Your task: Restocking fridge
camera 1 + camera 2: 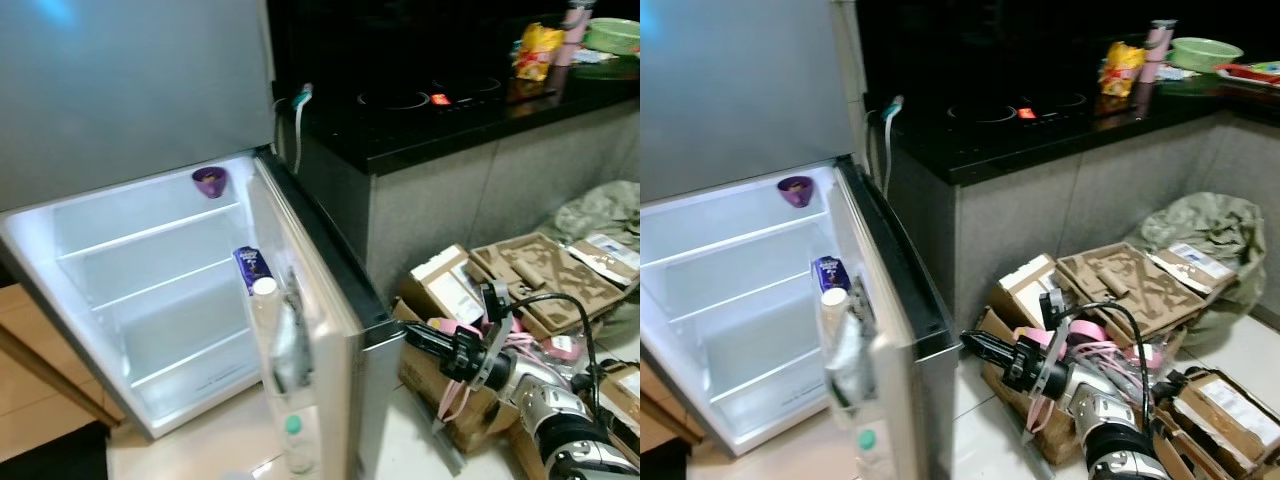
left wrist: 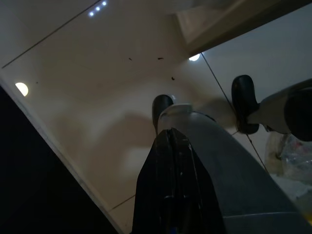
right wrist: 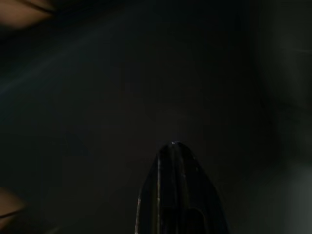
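Note:
The fridge (image 1: 150,290) stands open and lit, its solid shelves bare except for a purple cup (image 1: 210,181) at the top. Its door (image 1: 310,330) swings out toward me; the door rack holds a blue carton (image 1: 251,268), a white-capped bottle (image 1: 265,300) and, lower down, a green-capped bottle (image 1: 293,440). My right gripper (image 1: 412,330) is shut, pointing left, its tips close to the door's outer edge; the right wrist view is dark, with the fingers (image 3: 174,161) pressed together. My left gripper (image 2: 170,139) hangs shut over the pale floor.
Opened cardboard boxes (image 1: 540,270) and a green sack (image 1: 1200,225) crowd the floor on the right, under my right arm. A black counter (image 1: 430,120) with a hob carries a yellow packet (image 1: 537,50), a pink bottle (image 1: 575,30) and a green bowl (image 1: 612,35). Something wooden flanks the fridge's left.

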Available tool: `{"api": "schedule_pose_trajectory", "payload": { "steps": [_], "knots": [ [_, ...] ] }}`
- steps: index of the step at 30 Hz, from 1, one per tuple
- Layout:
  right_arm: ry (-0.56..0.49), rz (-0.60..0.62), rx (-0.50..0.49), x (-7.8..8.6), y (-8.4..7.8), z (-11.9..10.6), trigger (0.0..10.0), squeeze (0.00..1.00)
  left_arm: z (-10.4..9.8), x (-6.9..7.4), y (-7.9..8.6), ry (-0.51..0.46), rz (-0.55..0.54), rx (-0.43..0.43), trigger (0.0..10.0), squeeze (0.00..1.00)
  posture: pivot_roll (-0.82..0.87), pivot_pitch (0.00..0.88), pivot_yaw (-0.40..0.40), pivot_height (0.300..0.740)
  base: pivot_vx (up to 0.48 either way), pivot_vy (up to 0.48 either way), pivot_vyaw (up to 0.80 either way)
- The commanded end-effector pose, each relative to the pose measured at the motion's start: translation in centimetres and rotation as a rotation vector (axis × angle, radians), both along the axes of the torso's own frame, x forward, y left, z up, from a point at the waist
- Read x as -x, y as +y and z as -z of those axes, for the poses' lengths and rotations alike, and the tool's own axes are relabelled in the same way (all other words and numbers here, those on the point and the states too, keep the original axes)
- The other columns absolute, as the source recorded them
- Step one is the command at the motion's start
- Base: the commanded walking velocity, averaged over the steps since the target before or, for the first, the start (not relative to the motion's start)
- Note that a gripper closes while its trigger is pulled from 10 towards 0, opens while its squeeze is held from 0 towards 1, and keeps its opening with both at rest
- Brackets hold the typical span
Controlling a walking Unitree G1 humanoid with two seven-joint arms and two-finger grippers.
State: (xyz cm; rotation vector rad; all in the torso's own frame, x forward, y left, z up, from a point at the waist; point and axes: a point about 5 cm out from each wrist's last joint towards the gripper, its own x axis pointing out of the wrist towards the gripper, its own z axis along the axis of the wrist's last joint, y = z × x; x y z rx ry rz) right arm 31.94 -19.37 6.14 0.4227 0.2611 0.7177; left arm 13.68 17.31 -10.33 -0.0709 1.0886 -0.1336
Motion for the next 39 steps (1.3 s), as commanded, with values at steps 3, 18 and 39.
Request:
{"api": "schedule_pose_trajectory", "payload": {
  "steps": [3,18,39],
  "knots": [
    [0.152,0.304,0.222,1.2,-3.0,2.9,10.0,0.0,0.2,0.5,-0.3,0.016,-0.002,0.004,10.0,0.0,-0.09,0.0,0.0,0.74,0.0,0.0,0.0],
    [0.633,0.423,0.514,13.0,-5.7,12.4,10.0,0.0,0.2,0.6,0.2,0.018,-0.007,-0.009,10.0,0.0,-0.1,0.0,0.009,0.74,0.0,0.0,0.63],
    [0.719,0.498,0.606,15.8,-6.2,13.8,10.0,0.0,0.1,0.3,0.6,0.011,-0.015,-0.03,10.0,0.0,-0.1,0.0,0.018,0.74,0.0,0.0,0.63]
  ]
}}
